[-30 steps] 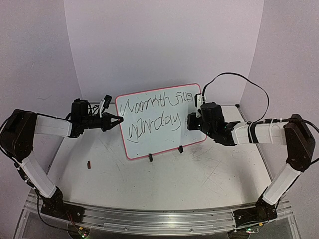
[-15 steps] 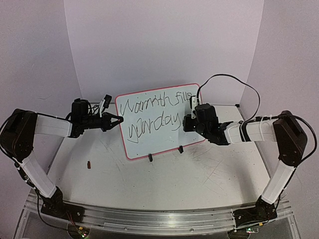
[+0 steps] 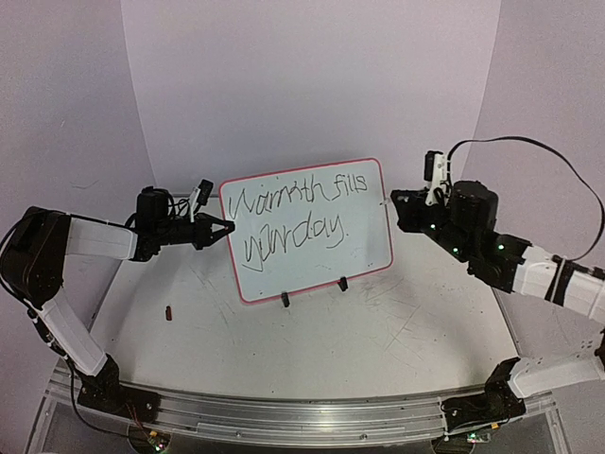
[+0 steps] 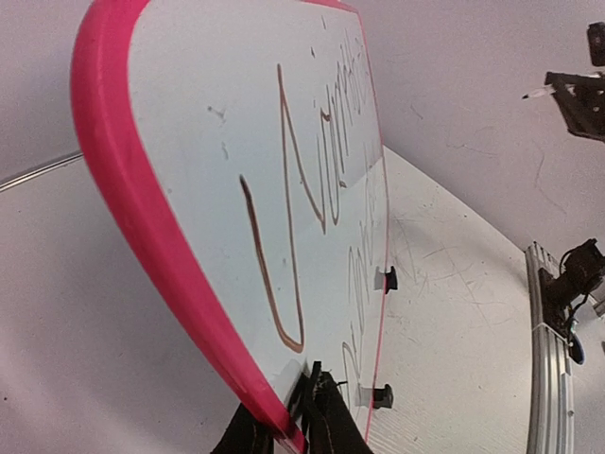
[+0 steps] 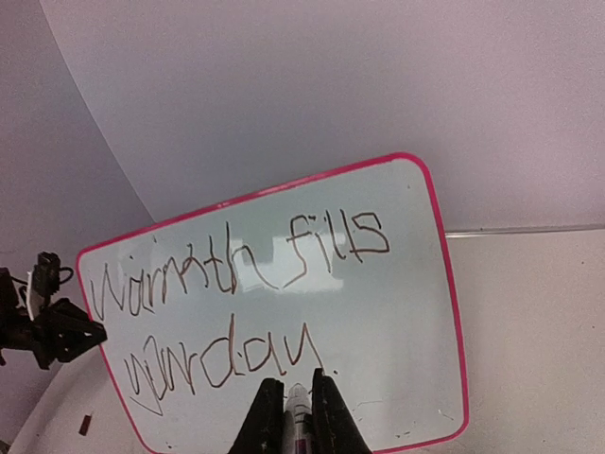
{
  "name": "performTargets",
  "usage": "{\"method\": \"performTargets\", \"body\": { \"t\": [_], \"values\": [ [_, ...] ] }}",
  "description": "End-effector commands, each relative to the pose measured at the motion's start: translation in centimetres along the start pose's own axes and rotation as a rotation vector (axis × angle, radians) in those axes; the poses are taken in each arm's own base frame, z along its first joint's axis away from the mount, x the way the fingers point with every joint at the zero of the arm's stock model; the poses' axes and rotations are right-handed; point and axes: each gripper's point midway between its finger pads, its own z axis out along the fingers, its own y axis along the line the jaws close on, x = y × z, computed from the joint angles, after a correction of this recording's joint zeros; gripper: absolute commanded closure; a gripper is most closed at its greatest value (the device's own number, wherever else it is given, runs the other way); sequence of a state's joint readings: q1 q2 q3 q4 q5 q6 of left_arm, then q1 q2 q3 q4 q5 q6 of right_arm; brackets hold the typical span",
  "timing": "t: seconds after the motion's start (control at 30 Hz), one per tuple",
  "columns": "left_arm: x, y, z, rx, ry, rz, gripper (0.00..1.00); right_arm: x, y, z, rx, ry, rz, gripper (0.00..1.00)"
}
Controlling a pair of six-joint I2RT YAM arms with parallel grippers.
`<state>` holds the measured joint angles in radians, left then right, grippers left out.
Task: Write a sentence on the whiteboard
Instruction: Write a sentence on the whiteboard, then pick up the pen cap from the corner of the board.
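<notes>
The sentence is looking finished, so I think the marker should be going away without touching the ink. The right gripper is clamping the marker, apart from the whiteboard on its right; the left gripper is pinching its left pink edge. The whiteboard is standing at the far middle of the table, carrying two dark cursive lines.

Left tool clamped; right tool closed, aloft.
</notes>
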<state>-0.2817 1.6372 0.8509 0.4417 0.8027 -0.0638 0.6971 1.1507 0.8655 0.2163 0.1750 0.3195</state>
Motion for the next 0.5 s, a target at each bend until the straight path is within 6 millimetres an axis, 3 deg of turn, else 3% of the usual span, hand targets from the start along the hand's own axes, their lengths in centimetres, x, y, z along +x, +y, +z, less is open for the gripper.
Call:
{"method": "performTargets", "body": {
  "t": [0.0,0.2,0.47],
  "values": [
    [1.1,4.0,-0.6,-0.244,0.057,0.082,0.77,3.1,-2.5,-1.7,0.087,0.084,-0.081,1.0],
    [-0.8,4.0,-2.4,-0.324,0.018,0.087,0.57,2.3,-2.9,-2.7,0.092,0.044,-0.135,1.0],
    [-4.4,0.7,-6.2,-0.361,-0.08,0.022,0.48,1.8,-2.0,-2.8,0.036,-0.004,-0.174,1.0]
  ]
}}
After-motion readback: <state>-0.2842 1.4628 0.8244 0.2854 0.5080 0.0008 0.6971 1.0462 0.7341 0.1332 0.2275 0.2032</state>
